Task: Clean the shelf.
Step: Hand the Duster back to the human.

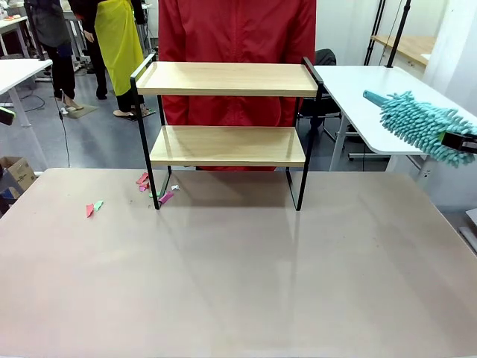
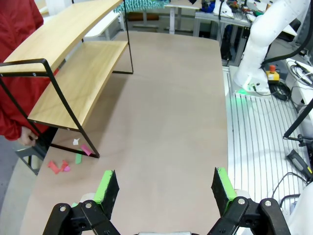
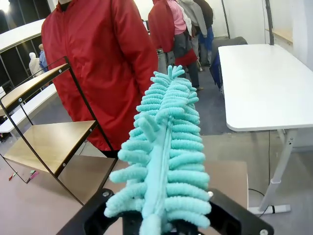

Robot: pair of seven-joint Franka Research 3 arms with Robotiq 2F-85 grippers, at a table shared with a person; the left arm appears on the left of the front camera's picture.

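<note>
The two-tier shelf of light wooden boards in a thin black metal frame point(image 1: 227, 127) is standing in the upper middle of the front view, at the far edge of the beige worktop point(image 1: 238, 276), both boards bare. In the left wrist view the shelf point(image 2: 68, 58) is sitting in the upper left of the frame; in the right wrist view it point(image 3: 44, 127) is sitting at the left edge. Small pink, red and green paper scraps point(image 1: 153, 188) are lying on the worktop by the shelf's left foot, with two more bits point(image 1: 93, 208) lying farther left. A person in a red jacket point(image 1: 237, 45) is standing right behind the shelf. The left gripper point(image 2: 165, 188) is hovering at the bottom of the left wrist view, jaws spread wide, holding nothing. The right gripper point(image 3: 156, 223) is clamping the fluffy end of a teal chenille duster point(image 3: 164, 156), jaws closed on it; in the front view the duster point(image 1: 421, 123) is poking in from the right edge, above the white side table point(image 1: 358, 93), well apart from the shelf.
</note>
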